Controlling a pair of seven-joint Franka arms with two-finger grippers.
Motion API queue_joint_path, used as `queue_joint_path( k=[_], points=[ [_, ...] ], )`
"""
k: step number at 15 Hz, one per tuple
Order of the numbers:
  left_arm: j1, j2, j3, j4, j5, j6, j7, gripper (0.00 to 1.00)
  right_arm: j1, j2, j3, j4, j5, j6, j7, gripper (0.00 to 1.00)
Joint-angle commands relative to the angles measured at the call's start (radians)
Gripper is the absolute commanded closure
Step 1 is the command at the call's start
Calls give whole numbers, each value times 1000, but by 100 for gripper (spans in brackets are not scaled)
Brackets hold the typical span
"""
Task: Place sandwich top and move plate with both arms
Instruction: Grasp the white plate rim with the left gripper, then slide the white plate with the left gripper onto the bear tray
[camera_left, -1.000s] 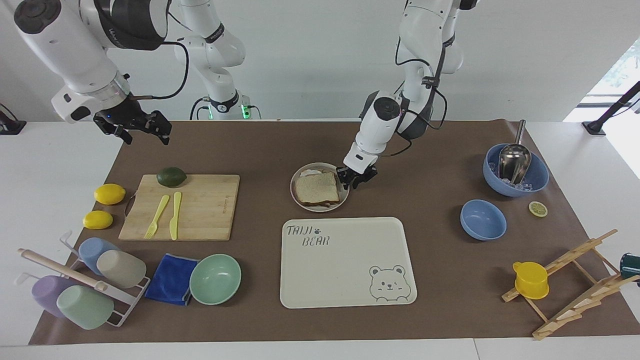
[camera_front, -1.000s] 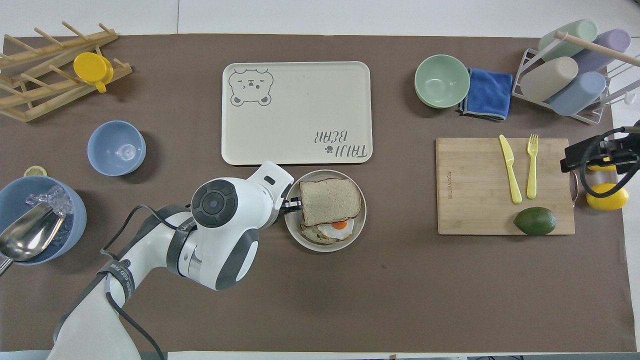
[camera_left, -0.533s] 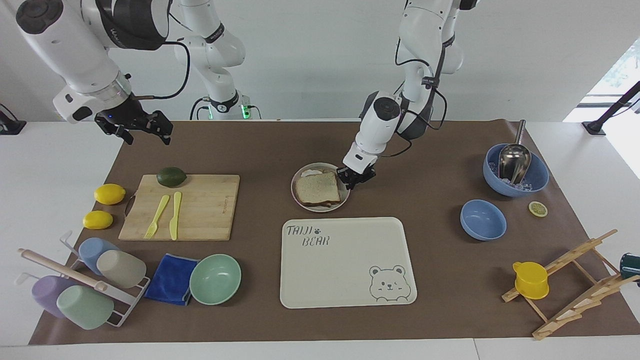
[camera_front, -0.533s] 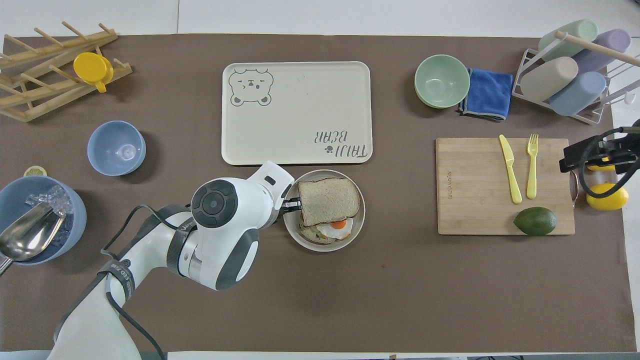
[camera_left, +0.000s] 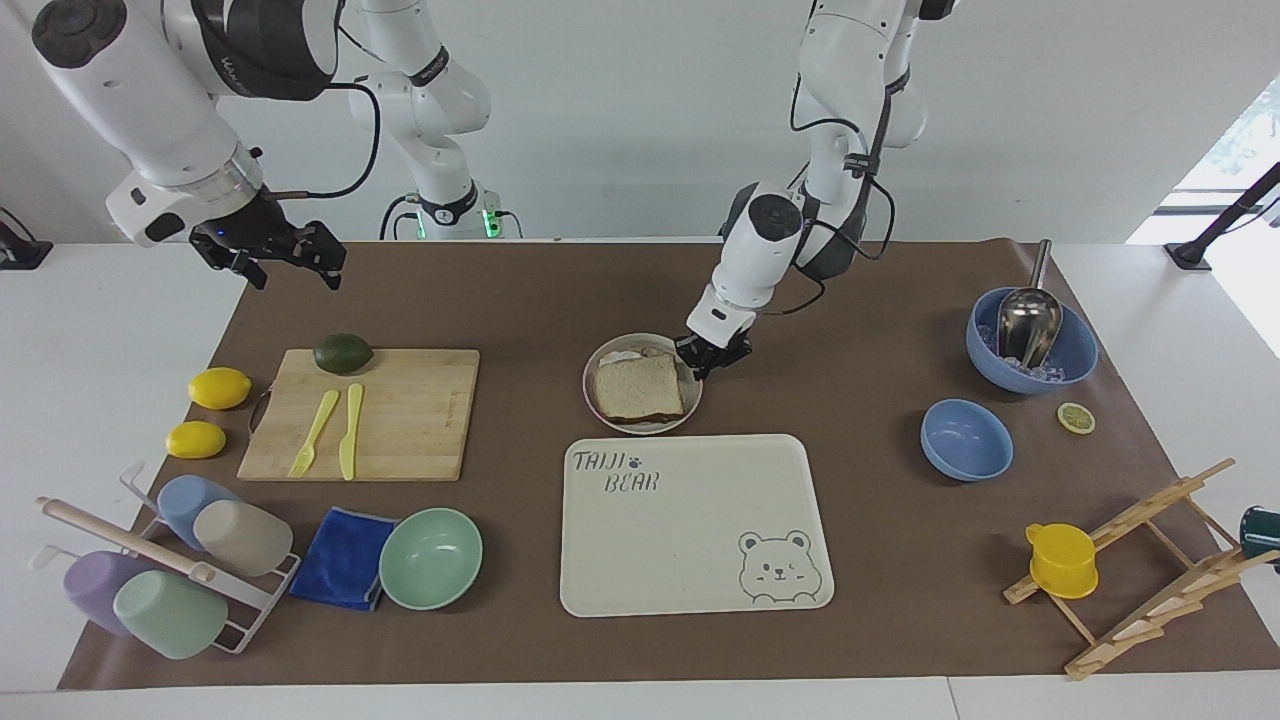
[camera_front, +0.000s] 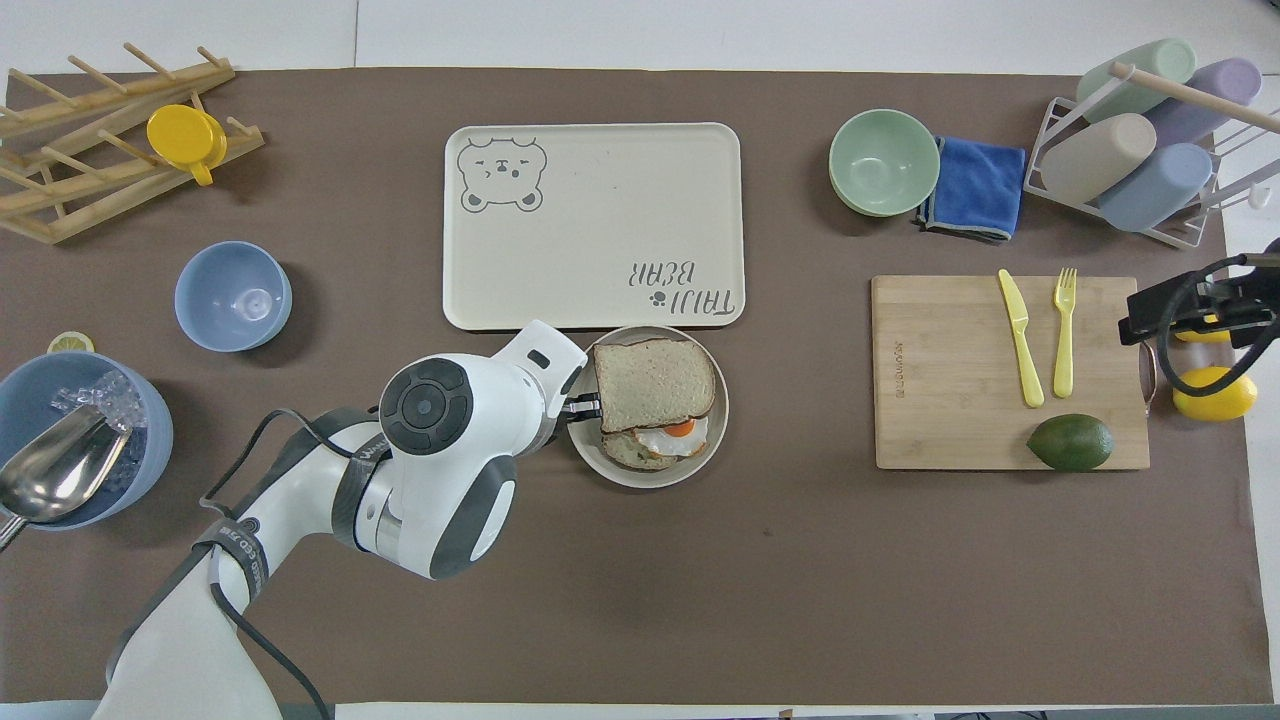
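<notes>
The small off-white plate (camera_left: 612, 421) (camera_front: 650, 478) sits mid-table, its rim reaching the edge of the bear tray (camera_left: 690, 540) (camera_front: 590, 220). On it the sandwich top (camera_left: 637, 388) (camera_front: 655, 370) lies skewed over the egg-topped slice (camera_front: 672, 437), leaving the egg showing on the side nearer the robots. My left gripper (camera_left: 703, 361) (camera_front: 583, 405) is shut on the plate's rim at the side toward the left arm's end. My right gripper (camera_left: 290, 268) hangs open and empty above the mat's corner near the cutting board (camera_left: 365, 412).
Avocado (camera_left: 343, 353), yellow fork and knife on the board, two lemons (camera_left: 219, 387) beside it. Mint bowl (camera_left: 431, 557), blue cloth and cup rack lie farther out. Two blue bowls (camera_left: 966, 439), a lemon slice and a wooden rack with a yellow cup (camera_left: 1062, 560) toward the left arm's end.
The left gripper closed on the plate's rim and the plate with the sandwich shifted away from the robots, up to the tray's edge. The right arm stayed put.
</notes>
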Motion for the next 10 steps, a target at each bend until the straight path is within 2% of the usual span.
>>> queue_joint_path(
  k=[1, 10],
  points=[
    [5, 3, 7, 23, -14, 0, 24, 100, -8, -19, 8, -21, 2, 4, 14, 0],
    [13, -23, 7, 91, -57, -78, 41, 100, -8, -19, 8, -21, 0, 4, 14, 0]
  ],
)
